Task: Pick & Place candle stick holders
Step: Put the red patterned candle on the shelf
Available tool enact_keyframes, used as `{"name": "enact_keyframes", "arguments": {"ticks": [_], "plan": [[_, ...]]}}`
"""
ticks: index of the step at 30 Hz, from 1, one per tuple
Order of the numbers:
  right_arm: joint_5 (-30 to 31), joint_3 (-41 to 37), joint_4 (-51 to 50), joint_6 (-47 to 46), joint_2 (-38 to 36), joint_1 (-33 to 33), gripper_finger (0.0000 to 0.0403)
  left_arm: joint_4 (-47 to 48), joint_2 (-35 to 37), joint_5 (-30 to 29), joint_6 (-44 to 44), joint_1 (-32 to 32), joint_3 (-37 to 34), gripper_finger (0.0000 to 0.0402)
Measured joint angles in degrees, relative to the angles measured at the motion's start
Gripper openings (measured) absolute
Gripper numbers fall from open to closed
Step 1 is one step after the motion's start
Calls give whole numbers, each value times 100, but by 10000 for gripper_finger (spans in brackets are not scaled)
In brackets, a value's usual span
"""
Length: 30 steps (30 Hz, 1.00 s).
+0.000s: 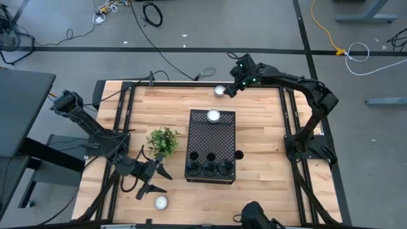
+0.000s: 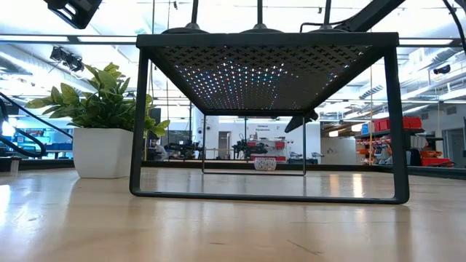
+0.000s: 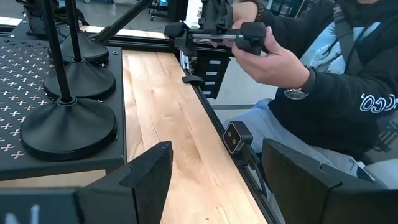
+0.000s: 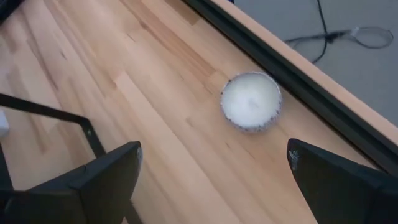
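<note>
Three slim black candle stick holders [image 1: 208, 168] stand by their round bases in a row on the near end of the black perforated box [image 1: 210, 137]; their bases show in the left wrist view [image 3: 68, 127]. My left gripper [image 1: 159, 180] is open and empty, left of the box near the table's near edge, and also shows in its wrist view [image 3: 214, 180]. My right gripper [image 1: 230, 91] is open and empty above a white candle [image 4: 250, 101] at the table's far edge.
A potted plant [image 1: 162, 141] stands left of the box. One white candle [image 1: 213, 116] sits on the box's far end, another [image 1: 161, 203] lies near the table's near edge. A person [image 3: 323, 81] sits at the table's near side, one hand on a device.
</note>
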<state>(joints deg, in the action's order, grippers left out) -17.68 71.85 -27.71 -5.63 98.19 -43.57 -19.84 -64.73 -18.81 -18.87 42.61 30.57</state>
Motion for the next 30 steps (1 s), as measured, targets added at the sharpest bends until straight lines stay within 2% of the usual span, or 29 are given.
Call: {"name": "enact_keyframes", "arguments": {"ticks": [5,14,21,24,30], "plan": [[47,-54,123,-258,15,-28,400,2,0,0,0,-2,1,248],[6,-56,62,-686,459,-122,400,2,0,0,0,0,0,248],[-175,-56,445,-1044,605,-190,400,2,0,0,0,-2,0,248],[-37,-56,397,-1319,605,-186,400,2,0,0,0,-2,0,248],[790,-56,254,-963,605,-191,400,0,-1,-1,0,-1,0,248]]}}
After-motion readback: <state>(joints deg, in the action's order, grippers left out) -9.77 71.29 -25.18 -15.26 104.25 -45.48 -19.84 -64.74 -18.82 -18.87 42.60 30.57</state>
